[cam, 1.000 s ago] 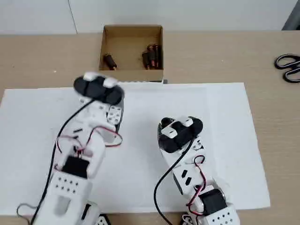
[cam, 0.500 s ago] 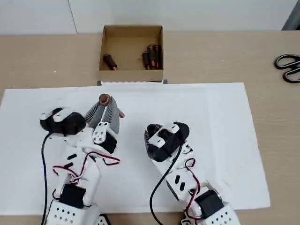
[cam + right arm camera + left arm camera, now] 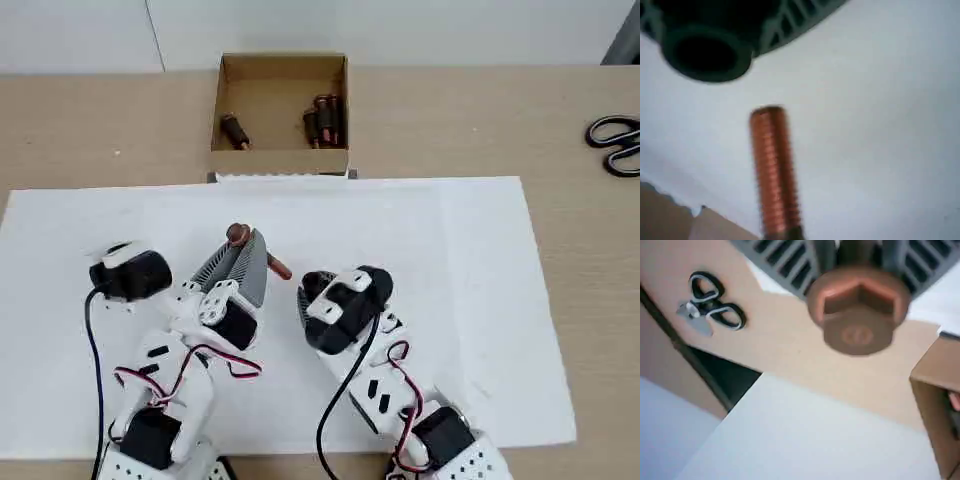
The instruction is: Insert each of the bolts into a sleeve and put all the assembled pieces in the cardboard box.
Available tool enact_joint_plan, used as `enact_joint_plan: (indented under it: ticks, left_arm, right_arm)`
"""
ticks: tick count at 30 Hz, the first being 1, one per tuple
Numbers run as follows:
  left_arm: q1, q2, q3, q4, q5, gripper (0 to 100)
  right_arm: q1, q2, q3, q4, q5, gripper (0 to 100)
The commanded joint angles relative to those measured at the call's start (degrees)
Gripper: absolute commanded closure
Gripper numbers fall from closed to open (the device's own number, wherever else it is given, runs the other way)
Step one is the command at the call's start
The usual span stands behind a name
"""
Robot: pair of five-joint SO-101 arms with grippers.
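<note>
bolt (image 3: 238, 235) in left tool (image 3: 251, 247), over white paper (image 3: 450, 260)

A copper hex-head bolt (image 3: 238, 235) is clamped crosswise in the left claw (image 3: 247, 250), its threaded shank jutting out toward the right claw (image 3: 725, 30). That claw grips a dark hollow sleeve (image 3: 707, 52), bore open. The open-topped cardboard box (image 3: 283, 60) holds assembled pieces (image 3: 323, 120): one lies left, several right.

Open path over white sheet (image 3: 450, 250) to cardboard box (image 3: 283, 160); scissors (image 3: 615, 145) well aside

No writing can be read; the stamp on the bolt (image 3: 858, 315) is blurred.
</note>
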Motion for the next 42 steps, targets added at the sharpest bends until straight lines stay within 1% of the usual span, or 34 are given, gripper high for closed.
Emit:
enact_joint_plan:
  ticks: [1,4,6,8,11,17,22,38,42]
  left_arm:
    - [0.26,-1.23,-1.36,0.18,0.26,99]
    - [0.53,-1.14,-3.03,2.11,0.09,99]
    - [1.85,-1.14,-4.88,4.84,-0.09,99]
    - [4.22,-1.14,-6.90,8.26,-1.05,99]
    - [5.89,-1.14,-8.13,10.64,-1.58,99]
    - [6.07,-1.14,-8.13,10.55,-1.67,99]
    - [5.98,-1.14,-7.96,10.46,-1.67,99]
    - [5.89,-1.14,-4.44,10.46,-1.85,99]
    - [5.89,-1.14,-4.35,10.55,-3.96,99]
  right_arm:
    - [-1.27,-0.48,0.79,3.56,0.79,99.6]
    - [-1.27,-0.48,0.79,4.53,3.96,99.6]
    - [-1.27,-0.48,0.79,4.70,5.98,99.6]
    - [-1.27,-0.48,0.79,4.79,6.95,99.6]
    - [-1.27,-0.48,0.79,4.62,6.95,99.6]
    - [-1.54,-0.48,0.79,5.14,6.86,99.6]
    - [-4.18,-0.48,0.79,5.14,6.86,99.6]
    - [-4.18,-0.57,0.79,4.70,6.95,99.6]
    - [-4.18,-0.57,0.79,4.70,6.95,99.6]
